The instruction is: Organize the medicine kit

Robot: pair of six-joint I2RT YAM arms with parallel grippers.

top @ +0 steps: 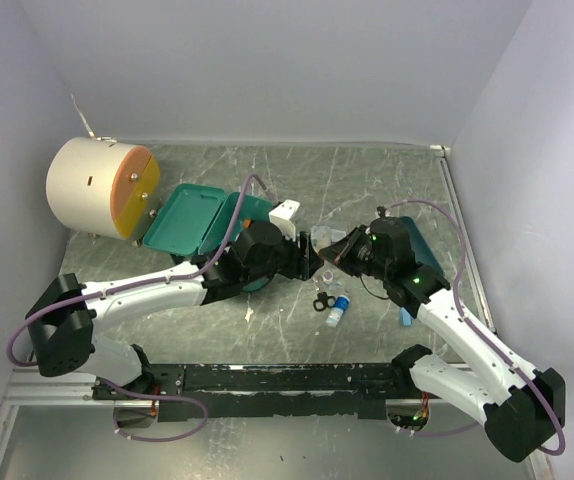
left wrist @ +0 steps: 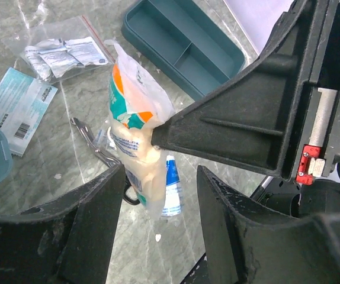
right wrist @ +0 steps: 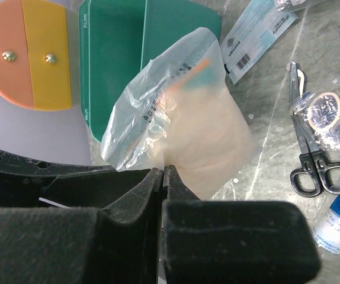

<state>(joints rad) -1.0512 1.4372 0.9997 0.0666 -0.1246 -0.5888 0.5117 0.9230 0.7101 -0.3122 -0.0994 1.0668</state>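
Note:
The medicine kit (top: 192, 222) is a teal green box lying open at the back left; it also shows in the right wrist view (right wrist: 116, 65). My right gripper (right wrist: 164, 171) is shut on the edge of a clear plastic bag (right wrist: 182, 130) of pale padding and holds it above the table. In the left wrist view the bag (left wrist: 137, 154) hangs down between my left gripper's (left wrist: 160, 195) open fingers, which do not touch it. In the top view the left gripper (top: 307, 250) and the right gripper (top: 339, 252) face each other at the table's middle.
Scissors (top: 322, 300) and a blue and white tube (top: 337, 312) lie below the grippers. A wrapped tape roll (right wrist: 327, 115) lies by the scissors. A dark teal divided tray (left wrist: 182, 47), a zip bag of packets (left wrist: 63, 53) and a light blue packet (left wrist: 19, 109) lie nearby. A cream cylinder (top: 97, 185) stands at the back left.

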